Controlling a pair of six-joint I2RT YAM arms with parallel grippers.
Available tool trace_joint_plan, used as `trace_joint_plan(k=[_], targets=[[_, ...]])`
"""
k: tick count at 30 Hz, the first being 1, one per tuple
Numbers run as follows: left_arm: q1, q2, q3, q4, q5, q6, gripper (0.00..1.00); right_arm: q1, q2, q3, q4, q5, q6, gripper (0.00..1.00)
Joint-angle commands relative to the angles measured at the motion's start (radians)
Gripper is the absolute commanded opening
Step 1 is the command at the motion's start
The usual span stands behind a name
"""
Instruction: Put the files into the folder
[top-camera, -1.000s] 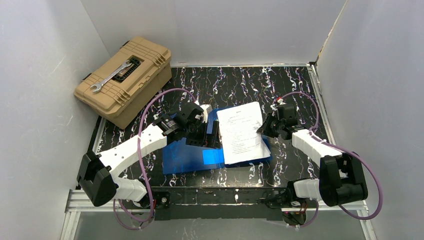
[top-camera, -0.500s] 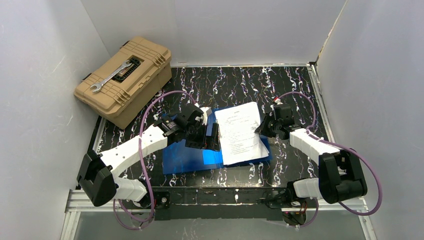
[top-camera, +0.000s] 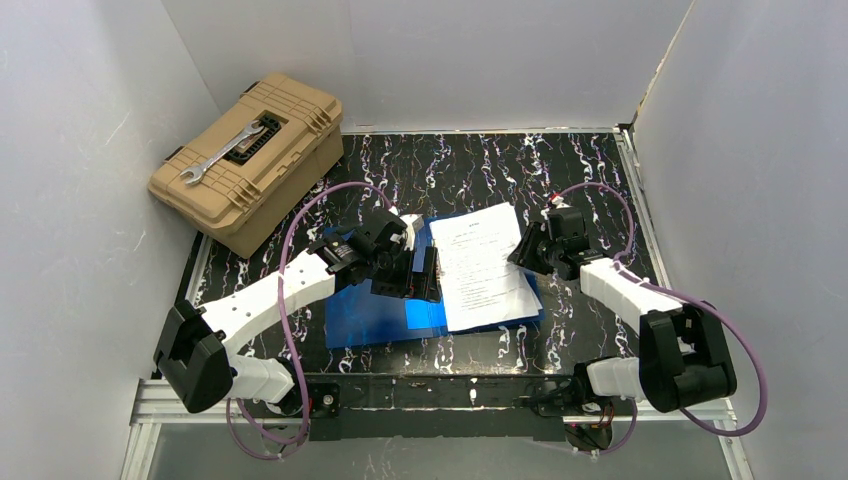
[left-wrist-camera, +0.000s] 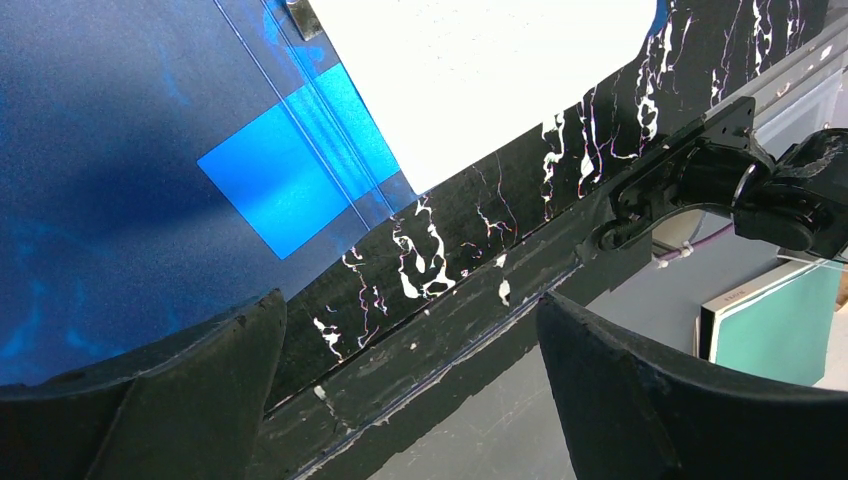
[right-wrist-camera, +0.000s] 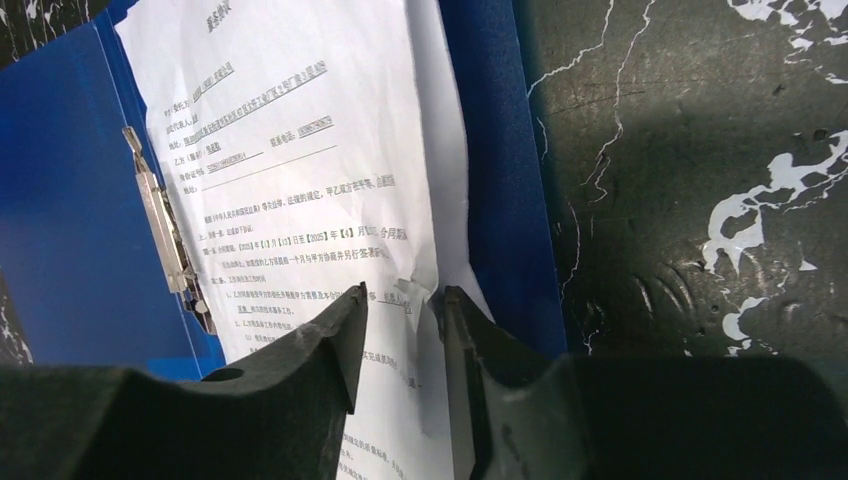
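The blue folder lies open on the black marbled table, with a lighter blue square on its left half. The files, white printed sheets, lie on its right half beside the metal clip. My left gripper hovers over the folder's left half, wide open and empty. My right gripper is at the sheets' right edge. Its jaws stand a narrow gap apart over a creased, slightly raised bit of the top sheet. The folder's blue also shows there.
A tan toolbox with a wrench on its lid stands at the back left. White walls close in the table on three sides. The table's front rail runs just below the folder.
My right gripper has shifted slightly left and away from me along the sheets' right edge, nudging the papers a little. The left arm has barely moved.
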Motion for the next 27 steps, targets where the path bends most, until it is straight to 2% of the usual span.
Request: trace_joint_plan(k=[1, 7, 9, 16, 22, 27], targets=[[0.006, -0.020, -0.011, -0.005, -0.006, 0.000, 0.95, 0.006, -0.039, 0.037, -0.020, 0.031, -0.014, 0.47], [0.007, -0.036, -0.018, -0.018, -0.032, -0.004, 0.95, 0.005, -0.071, 0.080, -0.103, 0.082, -0.057, 0.56], [0.007, -0.049, -0.024, -0.021, -0.047, -0.006, 0.95, 0.007, -0.083, 0.102, -0.137, 0.119, -0.073, 0.57], [0.008, -0.106, -0.048, -0.042, -0.113, -0.012, 0.95, 0.030, -0.133, 0.150, -0.214, 0.102, -0.089, 0.58], [0.008, -0.190, -0.089, -0.079, -0.247, -0.038, 0.95, 0.139, -0.121, 0.187, -0.211, 0.096, -0.058, 0.54], [0.007, -0.244, -0.149, -0.074, -0.348, -0.096, 0.95, 0.267, -0.055, 0.244, -0.209, 0.160, -0.034, 0.53]])
